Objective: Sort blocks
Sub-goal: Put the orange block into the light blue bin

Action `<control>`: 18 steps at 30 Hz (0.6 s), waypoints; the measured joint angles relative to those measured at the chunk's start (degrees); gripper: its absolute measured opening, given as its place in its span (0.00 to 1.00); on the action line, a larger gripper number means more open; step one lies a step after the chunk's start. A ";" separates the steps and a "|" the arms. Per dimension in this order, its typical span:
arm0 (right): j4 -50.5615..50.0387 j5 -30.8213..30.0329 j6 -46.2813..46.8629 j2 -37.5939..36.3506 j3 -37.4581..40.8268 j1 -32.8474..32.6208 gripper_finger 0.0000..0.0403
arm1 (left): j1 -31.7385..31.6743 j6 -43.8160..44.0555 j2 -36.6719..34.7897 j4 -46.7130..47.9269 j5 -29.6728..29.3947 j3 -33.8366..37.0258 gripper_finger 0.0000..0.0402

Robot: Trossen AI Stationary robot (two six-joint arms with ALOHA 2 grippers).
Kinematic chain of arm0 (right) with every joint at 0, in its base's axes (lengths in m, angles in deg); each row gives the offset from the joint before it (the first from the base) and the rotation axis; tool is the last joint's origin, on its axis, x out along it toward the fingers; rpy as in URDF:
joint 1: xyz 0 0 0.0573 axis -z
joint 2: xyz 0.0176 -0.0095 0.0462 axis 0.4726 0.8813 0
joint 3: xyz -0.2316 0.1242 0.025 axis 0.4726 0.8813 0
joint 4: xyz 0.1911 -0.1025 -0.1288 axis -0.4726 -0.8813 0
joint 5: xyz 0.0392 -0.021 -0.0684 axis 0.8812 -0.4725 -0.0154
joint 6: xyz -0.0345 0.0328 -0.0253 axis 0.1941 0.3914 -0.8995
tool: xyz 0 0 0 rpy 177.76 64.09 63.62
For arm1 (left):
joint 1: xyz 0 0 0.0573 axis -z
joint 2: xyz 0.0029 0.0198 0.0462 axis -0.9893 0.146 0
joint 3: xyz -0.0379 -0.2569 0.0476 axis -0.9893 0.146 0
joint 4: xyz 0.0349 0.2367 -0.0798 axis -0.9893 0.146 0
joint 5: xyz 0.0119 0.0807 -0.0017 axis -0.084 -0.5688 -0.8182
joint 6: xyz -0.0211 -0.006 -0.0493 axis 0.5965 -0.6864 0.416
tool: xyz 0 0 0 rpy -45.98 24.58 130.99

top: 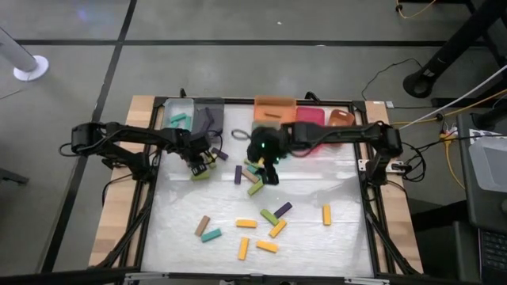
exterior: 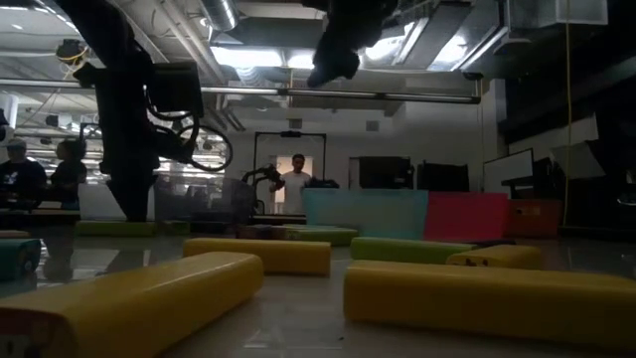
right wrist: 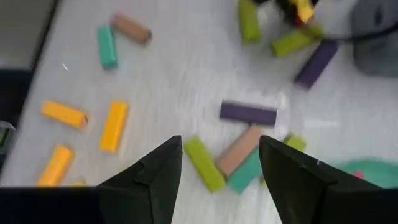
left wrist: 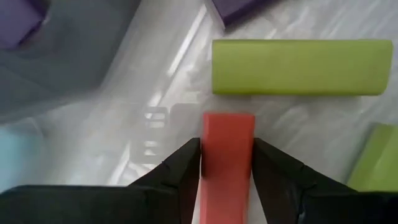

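Fingers (left wrist: 186,168) of the left gripper (left wrist: 227,165) pinch a red block (left wrist: 227,155) from both sides, with its end poking out between them. An olive green block (left wrist: 301,67) lies crosswise just past that end, and a purple block (left wrist: 233,9) lies beyond it. From above, this left gripper (top: 200,164) sits low at the back left of the table (top: 317,245), close to a grey bin (top: 207,115) and a clear bin (top: 178,111) holding teal blocks (top: 179,119).

The right gripper (right wrist: 221,165) hangs above the table with its fingers (right wrist: 158,171) spread wide and nothing between them. Below it is a small cluster: a purple block (right wrist: 248,114), a brown block (right wrist: 239,150), a teal block (right wrist: 245,174) and an olive green block (right wrist: 203,163), touching or overlapping. From above, the right gripper (top: 265,162) is near the table's middle, towards the back.

More blocks lie scattered over the front half of the table: several yellow blocks (top: 267,246), a brown one (top: 203,226), a teal one (top: 211,235), an olive green one (top: 269,216) and a purple one (top: 283,210). Along the back edge stand an orange bin (top: 274,107), a pink-red bin (top: 310,116) and a smaller red-orange bin (top: 341,118).

In the low view, people (exterior: 294,181) stand in the room beyond the table.
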 joint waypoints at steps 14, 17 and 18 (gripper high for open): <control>-16.09 -16.21 6.94 -0.02 3.73 -13.31 0.53 | -0.13 7.06 0.11 -0.14 9.24 -1.12 0.21; -16.28 -16.59 8.03 -0.18 7.73 -14.29 0.53 | 0.00 8.30 0.11 -0.73 15.56 -3.38 0.21; -16.08 -16.68 8.20 -0.20 9.29 -14.61 0.53 | -0.01 8.76 0.11 -1.08 17.14 -4.11 0.21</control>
